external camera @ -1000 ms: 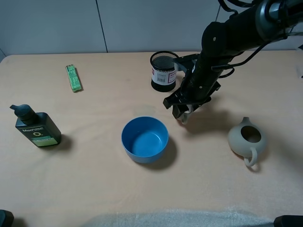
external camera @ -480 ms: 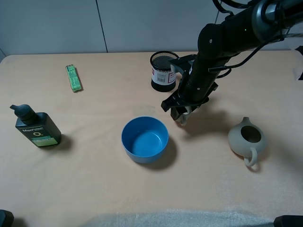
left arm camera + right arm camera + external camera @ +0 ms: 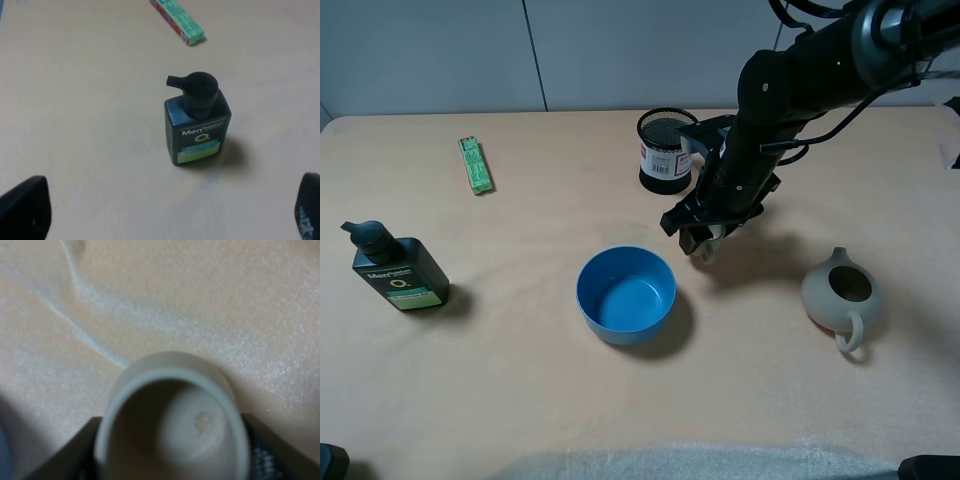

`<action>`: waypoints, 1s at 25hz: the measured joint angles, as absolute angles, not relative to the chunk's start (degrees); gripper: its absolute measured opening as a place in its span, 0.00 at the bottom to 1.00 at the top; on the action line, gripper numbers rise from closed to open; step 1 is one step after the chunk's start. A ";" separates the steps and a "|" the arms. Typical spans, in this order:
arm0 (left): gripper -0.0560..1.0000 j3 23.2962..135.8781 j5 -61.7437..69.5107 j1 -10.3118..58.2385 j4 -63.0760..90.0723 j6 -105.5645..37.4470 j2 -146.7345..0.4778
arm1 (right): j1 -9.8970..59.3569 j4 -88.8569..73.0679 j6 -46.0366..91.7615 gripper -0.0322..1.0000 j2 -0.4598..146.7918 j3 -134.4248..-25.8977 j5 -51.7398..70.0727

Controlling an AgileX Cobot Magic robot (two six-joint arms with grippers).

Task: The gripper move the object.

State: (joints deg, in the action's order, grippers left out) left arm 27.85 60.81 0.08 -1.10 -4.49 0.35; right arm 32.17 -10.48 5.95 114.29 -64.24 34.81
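My right gripper [image 3: 703, 238] is shut on the small beige-grey cup [image 3: 710, 248], just right of and behind the blue bowl [image 3: 620, 330]. It holds the cup standing on the table. In the right wrist view the cup [image 3: 172, 410] fills the lower middle of the frame, opening toward the camera, with dark fingers [image 3: 82, 452] on both sides. My left gripper [image 3: 165, 215] is open and empty; its fingertips [image 3: 22, 210] stand wide apart near a dark pump bottle [image 3: 197, 125].
A beige teapot [image 3: 840, 295] sits at the right. A black mesh pen holder [image 3: 666, 150] stands behind the right gripper. The pump bottle [image 3: 398, 270] is at the far left, and a green pack [image 3: 475, 165] lies behind it.
My right gripper, with the cup in it, has shifted slightly to the left, toward the bowl. Nothing else has moved.
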 joint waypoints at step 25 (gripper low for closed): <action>0.99 27.85 60.81 0.08 -1.10 -4.49 0.35 | 32.17 -6.40 4.17 0.68 108.12 -64.22 35.19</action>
